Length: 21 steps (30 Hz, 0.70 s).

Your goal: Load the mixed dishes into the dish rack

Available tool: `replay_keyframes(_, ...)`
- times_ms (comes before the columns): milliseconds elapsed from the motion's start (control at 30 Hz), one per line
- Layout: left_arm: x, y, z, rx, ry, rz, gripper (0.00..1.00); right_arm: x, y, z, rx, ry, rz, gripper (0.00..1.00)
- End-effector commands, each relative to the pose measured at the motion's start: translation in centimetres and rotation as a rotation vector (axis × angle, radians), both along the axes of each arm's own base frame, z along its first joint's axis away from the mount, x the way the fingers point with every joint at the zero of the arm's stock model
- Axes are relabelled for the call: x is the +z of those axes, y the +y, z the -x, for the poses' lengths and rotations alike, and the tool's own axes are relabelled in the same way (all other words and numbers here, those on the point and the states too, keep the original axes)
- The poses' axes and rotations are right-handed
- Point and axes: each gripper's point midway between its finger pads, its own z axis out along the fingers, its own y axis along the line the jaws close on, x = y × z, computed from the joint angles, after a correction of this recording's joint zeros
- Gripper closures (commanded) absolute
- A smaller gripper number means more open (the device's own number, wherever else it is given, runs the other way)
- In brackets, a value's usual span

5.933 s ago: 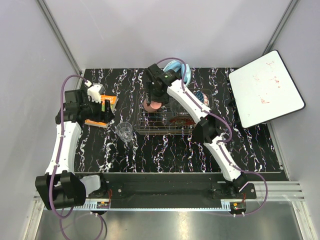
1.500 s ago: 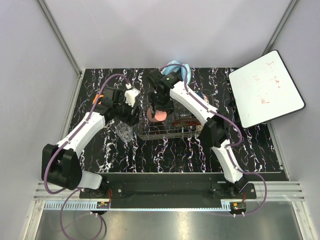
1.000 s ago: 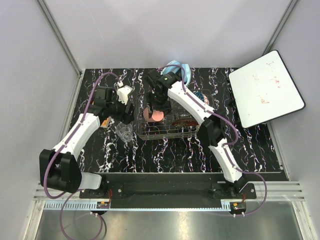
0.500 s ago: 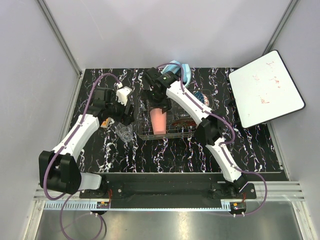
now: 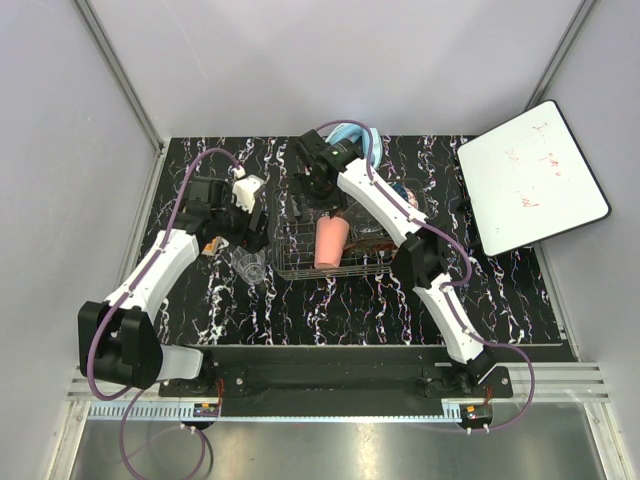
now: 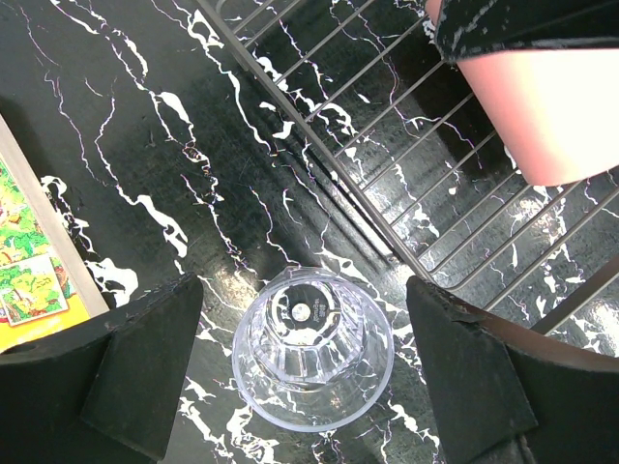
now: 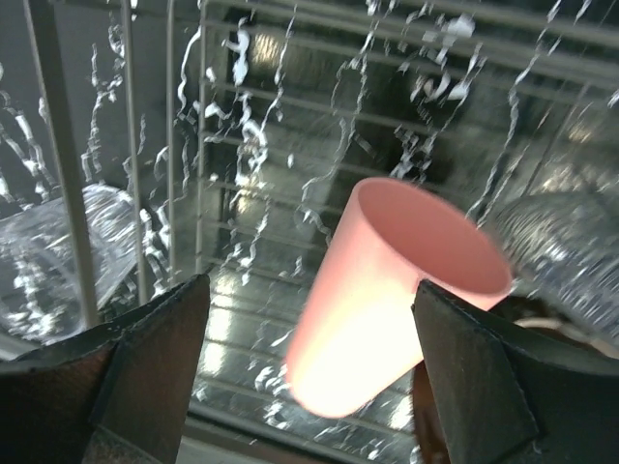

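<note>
Two pincers stand wide open, and neither has hold of anything. We see the left pincer hanging over the clear glass tumbler. The tumbler stands on the black marbled worktop, just outside the near left corner of the dish rack. One finger shows on either side of the glass, with bare worktop between each finger and the rim, so nothing touches it. The orange-green booklet lies flat on the worktop to the tumbler's left.

We find the right pincer above the left part of the rack. The pink plastic cup lies tilted on its side on the rack's wires below that pincer, free of both fingers, with its open mouth turned up toward the wrist camera. From overhead the cup sits near the rack's front left, and the pincer is just beyond it. The light blue bowl sits behind the rack, and the white board is off to the right.
</note>
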Motion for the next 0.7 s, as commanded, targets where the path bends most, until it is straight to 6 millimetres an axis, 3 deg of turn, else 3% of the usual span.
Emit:
replay_keyframes(0, 1.9, -0.3, -0.6, -0.007, -0.068, 0.027, 0.10, 2.4, -0.9, -2.4, 0.062, -0.173, 0.045, 0.09)
replay_keyframes(100, 1.5, 0.0, -0.5, -0.008, -0.067, 0.013, 0.10, 2.0, -1.0, -2.8, 0.079, -0.181, 0.054, 0.10)
replay_keyframes(300, 0.8, 0.0, -0.4, -0.009, -0.054, 0.009, 0.10, 3.8, -0.9, -3.3, 0.088, -0.228, 0.033, 0.10)
replay_keyframes(433, 0.9, 0.0, -0.5, -0.002, -0.059, 0.013, 0.10, 2.6, -1.2, -3.3, 0.085, -0.183, 0.024, 0.13)
replay_keyframes(533, 1.0, 0.2, -0.6, 0.001, -0.066, 0.008, 0.10, 1.1, -1.0, -2.4, 0.102, -0.125, 0.022, 0.24)
replay_keyframes(567, 1.0, 0.2, -0.6, 0.001, -0.067, 0.006, 0.10, 0.9, -1.0, -2.1, 0.107, -0.113, 0.021, 0.32)
replay_keyframes(667, 1.0, 0.4, -0.7, 0.006, -0.072, 0.001, 0.10, 0.1, -1.2, -1.3, 0.120, -0.075, 0.024, 0.37)
